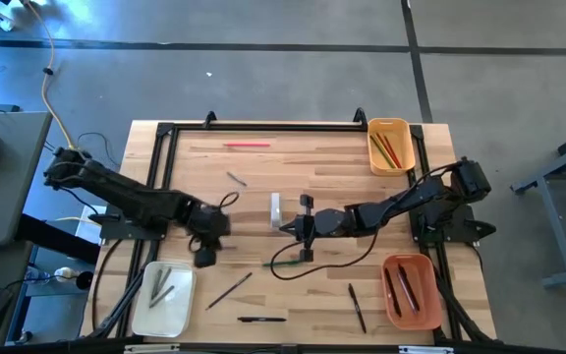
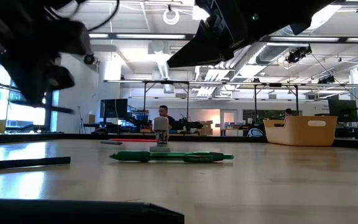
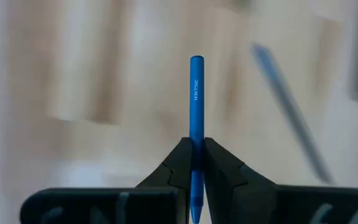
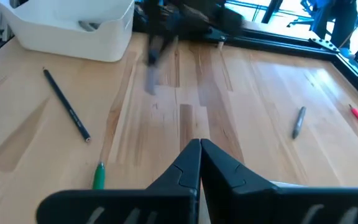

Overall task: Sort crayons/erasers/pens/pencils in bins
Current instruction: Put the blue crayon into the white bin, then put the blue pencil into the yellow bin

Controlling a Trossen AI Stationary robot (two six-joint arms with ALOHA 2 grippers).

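Observation:
My left gripper [image 1: 204, 256] hangs over the table's near left, beside the white bin [image 1: 163, 297], shut on a blue crayon [image 3: 196, 106]. My right gripper [image 4: 199, 146] is shut on nothing above the table's middle [image 1: 298, 224], near a white eraser [image 1: 275, 208] standing on end. A green pen [image 2: 169, 157] lies flat just in front of it. The yellow bin [image 1: 391, 145] holds pencils, the orange bin [image 1: 409, 290] holds dark pens. A red pencil [image 1: 248, 145] and a grey crayon [image 1: 236, 178] lie farther back. My left gripper pinches the blue crayon between its two fingers, on the crayon's lower part [image 3: 196, 155] near one end. The crayon lies along the fingers and sticks out well past their tips; its short end shows behind them. It is lifted clear of the table.
Black pens lie loose along the near edge [image 1: 229, 290], [image 1: 261, 319], [image 1: 358, 307]. The white bin holds a few grey sticks. A black frame [image 1: 263, 126] rims the wooden table. A cable [image 1: 322, 264] loops under my right arm.

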